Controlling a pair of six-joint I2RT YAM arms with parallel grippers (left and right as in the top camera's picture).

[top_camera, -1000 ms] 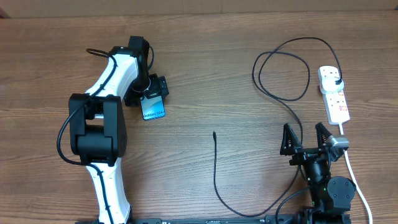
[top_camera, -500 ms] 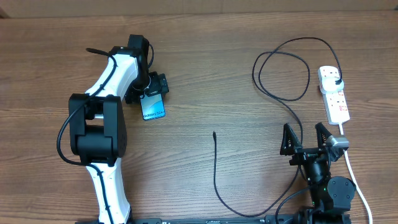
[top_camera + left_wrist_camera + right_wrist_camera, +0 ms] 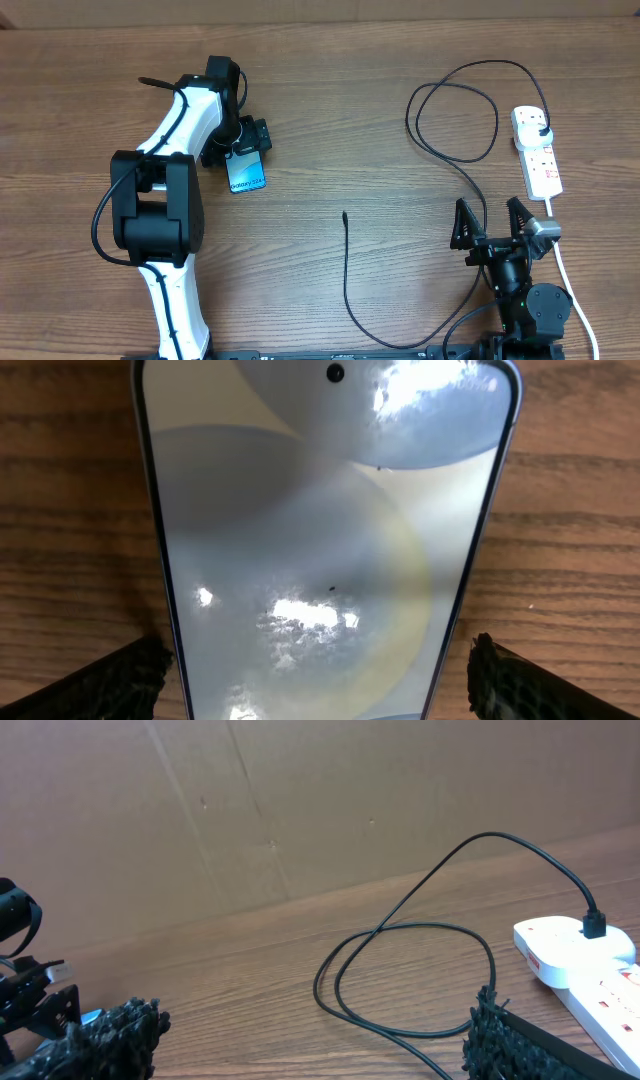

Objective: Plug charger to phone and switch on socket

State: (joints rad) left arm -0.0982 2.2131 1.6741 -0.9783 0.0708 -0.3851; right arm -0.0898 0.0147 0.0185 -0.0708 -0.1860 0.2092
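Even bright light; glare on phone (image 3: 320, 620)

Charger (image 3: 346, 270) plug sits in the socket's (image 3: 540, 160) far outlet; the cable loops left of the socket, tip lying loose. Phone (image 3: 246, 173) is well left of the socket, with the left gripper (image 3: 243, 150) over its far end. Right gripper (image 3: 489, 212) is near the socket's cord end, fingers splayed.

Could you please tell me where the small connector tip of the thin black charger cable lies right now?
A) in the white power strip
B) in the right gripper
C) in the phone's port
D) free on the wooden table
D: the thin black charger cable's connector tip lies bare on the wooden table, well apart from the blue-screened smartphone and the open right gripper.
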